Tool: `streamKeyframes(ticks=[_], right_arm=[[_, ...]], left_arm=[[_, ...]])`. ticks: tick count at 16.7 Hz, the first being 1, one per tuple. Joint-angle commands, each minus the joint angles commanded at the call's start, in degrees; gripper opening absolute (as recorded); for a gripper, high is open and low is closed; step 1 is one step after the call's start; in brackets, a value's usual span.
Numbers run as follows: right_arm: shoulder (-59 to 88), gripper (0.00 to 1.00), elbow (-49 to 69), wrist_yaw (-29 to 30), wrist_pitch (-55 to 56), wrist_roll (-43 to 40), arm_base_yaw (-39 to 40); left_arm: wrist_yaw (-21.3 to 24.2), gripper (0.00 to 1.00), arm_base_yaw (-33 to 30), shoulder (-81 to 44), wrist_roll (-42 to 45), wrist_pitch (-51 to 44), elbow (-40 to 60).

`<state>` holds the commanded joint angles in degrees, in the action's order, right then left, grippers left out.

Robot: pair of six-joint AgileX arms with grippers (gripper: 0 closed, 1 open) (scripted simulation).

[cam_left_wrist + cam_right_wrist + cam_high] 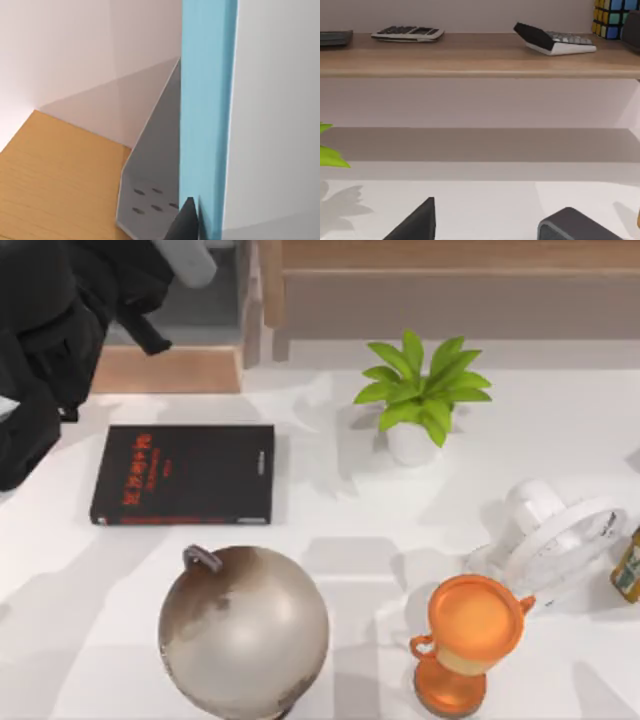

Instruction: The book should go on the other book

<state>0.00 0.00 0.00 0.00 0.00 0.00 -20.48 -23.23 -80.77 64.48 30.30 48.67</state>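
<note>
White tabletop fronts a wooden shelf unit. The light blue book stands upright in the left wrist view, next to a grey bookend on a wooden shelf board. One dark fingertip of the left gripper lies against its cover; whether the fingers are closed on it I cannot tell. The black book lies flat at about nine o'clock on the table, nothing on top, so the placing is not yet done. Outward from it: a globe at six o'clock, a potted plant at one, an orange trophy at five. The right gripper hangs spread open and empty over the table.
</note>
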Motion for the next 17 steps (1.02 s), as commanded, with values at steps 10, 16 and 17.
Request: streamKeyframes(ticks=[10,16,17], right_arm=[[0.00,1.00,0.00,0.00,0.00,0.00,0.00],[0.00,1.00,0.00,0.00,0.00,0.00,0.00],[0.00,1.00,0.00,0.00,0.00,0.00,0.00]], left_arm=[[-1.23,0.00,-5.28,-13.56,12.30,1.33,-18.05],[-1.24,0.00,-4.87,-13.72,12.51,1.33,-18.05],[-1.20,0.00,-4.58,-14.12,12.83,1.45,-17.98]])
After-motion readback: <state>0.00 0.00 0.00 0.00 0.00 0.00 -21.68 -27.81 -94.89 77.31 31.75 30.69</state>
